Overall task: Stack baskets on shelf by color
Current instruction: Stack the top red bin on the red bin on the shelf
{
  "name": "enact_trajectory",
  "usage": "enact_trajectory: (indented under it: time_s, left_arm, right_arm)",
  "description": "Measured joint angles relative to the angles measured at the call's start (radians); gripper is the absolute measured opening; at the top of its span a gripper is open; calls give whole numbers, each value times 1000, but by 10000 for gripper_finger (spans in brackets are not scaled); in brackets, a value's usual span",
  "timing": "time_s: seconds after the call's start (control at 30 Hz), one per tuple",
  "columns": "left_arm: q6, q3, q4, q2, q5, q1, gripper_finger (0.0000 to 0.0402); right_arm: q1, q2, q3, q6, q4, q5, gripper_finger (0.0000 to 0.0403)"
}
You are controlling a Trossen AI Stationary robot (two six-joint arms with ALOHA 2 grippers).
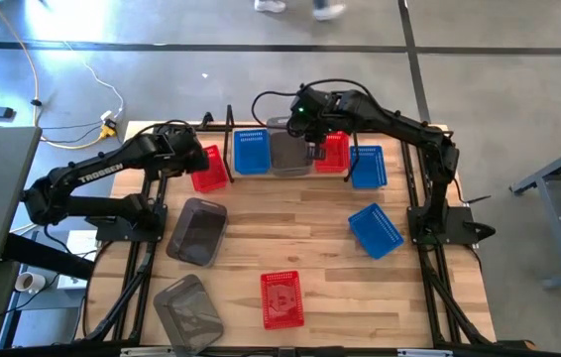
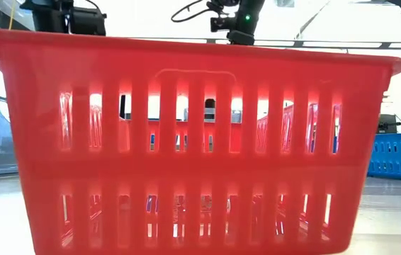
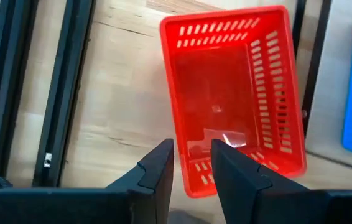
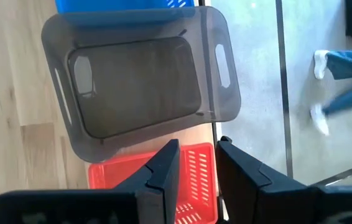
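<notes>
The black wire shelf [image 1: 229, 134] stands at the table's far edge. On it sit a blue basket [image 1: 251, 151], a grey basket [image 1: 289, 155] and a red basket [image 1: 334, 151], side by side. My right gripper [image 1: 315, 147] is over the gap between the grey and red ones, part open and holding nothing. My left gripper [image 1: 195, 159] is part open above a second red basket [image 1: 210, 169], which lies askew just left of the shelf. A third red basket [image 2: 193, 142] fills the low view. My left gripper [image 3: 191, 163] comes from above at a corner of the red basket's rim [image 3: 194, 169], where a long wall meets a short end. Both fingers are still above the basket. My right gripper [image 4: 194, 163] hovers above the baskets on the shelf. No wall lies between the two fingers. The basket stays level.
Loose on the table are two blue baskets [image 1: 368, 166] [image 1: 375, 230], two grey baskets [image 1: 197, 230] [image 1: 187, 309] and the red one [image 1: 281, 297] near the front edge. Black arm rails [image 1: 142, 268] run along both sides. A person's legs [image 4: 341, 81] pass beyond the far edge.
</notes>
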Motion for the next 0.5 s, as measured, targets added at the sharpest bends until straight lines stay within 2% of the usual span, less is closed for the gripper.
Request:
enact_trajectory:
  time_s: [0.2, 0.5]
  left_arm:
    - [-23, -54, 114, 4, 23, 33, 98]
    - [-66, -74, 123, 92, 18, 36, 98]
  right_arm:
    - [-6, 0, 0, -3, 0, -1, 91]
    - [-6, 0, 0, -15, -7, -5, 91]
